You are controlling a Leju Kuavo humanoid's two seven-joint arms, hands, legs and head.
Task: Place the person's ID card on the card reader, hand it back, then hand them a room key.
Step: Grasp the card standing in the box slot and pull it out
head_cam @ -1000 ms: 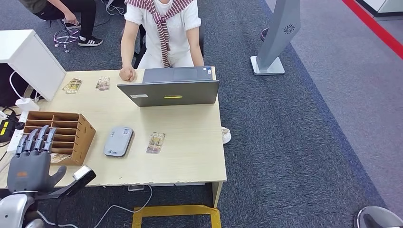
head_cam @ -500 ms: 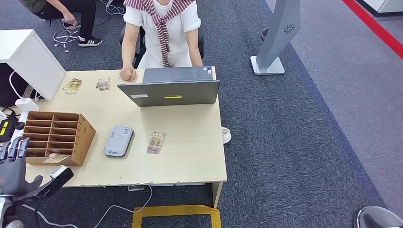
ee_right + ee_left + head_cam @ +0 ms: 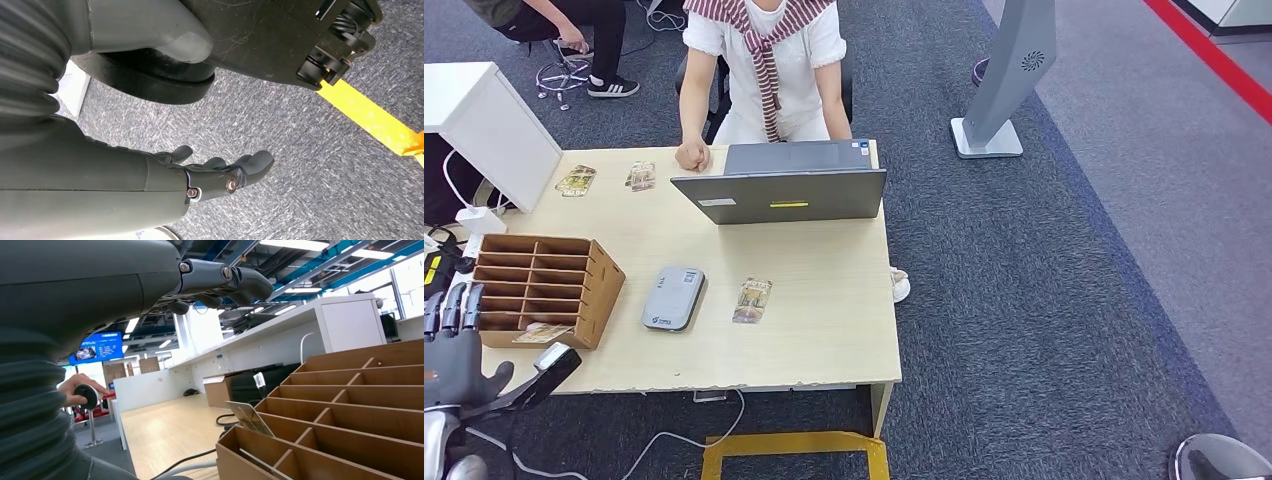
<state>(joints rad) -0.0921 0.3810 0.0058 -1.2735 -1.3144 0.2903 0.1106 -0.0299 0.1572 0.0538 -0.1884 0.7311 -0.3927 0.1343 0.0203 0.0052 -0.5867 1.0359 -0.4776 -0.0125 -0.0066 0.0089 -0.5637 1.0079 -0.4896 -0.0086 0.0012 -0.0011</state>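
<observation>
Beside the wooden organizer (image 3: 544, 285), left hand (image 3: 452, 345) hovers empty, fingers apart; right hand (image 3: 220, 175) hangs empty, fingers loosely spread.

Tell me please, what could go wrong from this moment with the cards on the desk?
1. Several similar cards lie on the desk: one beside the grey card reader, two near the person's fist. The robot might take the wrong one.
2. The left hand hangs at the desk edge beside the wooden organizer; reaching across may bump it.
3. The card lies flat, so the fingers may slip when pinching it.
</observation>
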